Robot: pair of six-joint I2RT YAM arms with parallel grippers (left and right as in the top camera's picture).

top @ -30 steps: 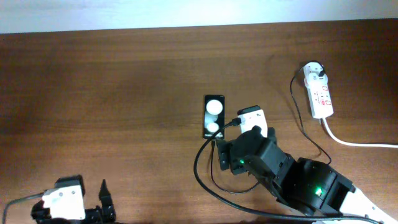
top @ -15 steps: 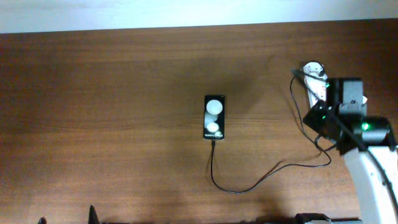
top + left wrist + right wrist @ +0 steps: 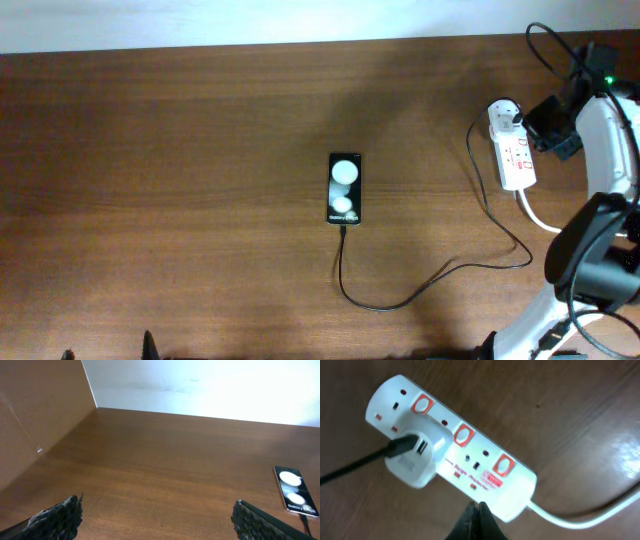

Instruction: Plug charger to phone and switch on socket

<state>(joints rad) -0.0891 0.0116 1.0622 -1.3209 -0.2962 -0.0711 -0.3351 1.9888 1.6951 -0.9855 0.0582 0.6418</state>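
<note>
You are looking at the socket (image 3: 517, 487) lying flat on the brown table (image 3: 180, 150), out by its far right side in the overhead view. It is showing as a narrow white strip with three red-framed switches (image 3: 462, 435) in a row along its top; you cannot tell whether any is pressed on. A white adapter (image 3: 417, 457) is sitting in the middle outlet. The charger (image 3: 341, 262), a thin black cable, is entering the adapter's side. A thick white cord (image 3: 580, 521) is leaving one end of the strip. The cable is trailing in a loose loop across the wood and ending at the near short edge of the phone (image 3: 344, 188), which is lying face up near the table's middle with two round light spots gleaming on its glass.

Your right gripper (image 3: 476, 512) is hanging right at the strip's long side, near the white adapter, with its dark fingers pressed together and gripping nothing. Whether the tip is actually touching the plastic, you cannot tell. Your left gripper (image 3: 157, 506) is hovering high at the table's near edge, well apart from the phone, its fingers (image 3: 57, 519) spread wide with nothing between them.
</note>
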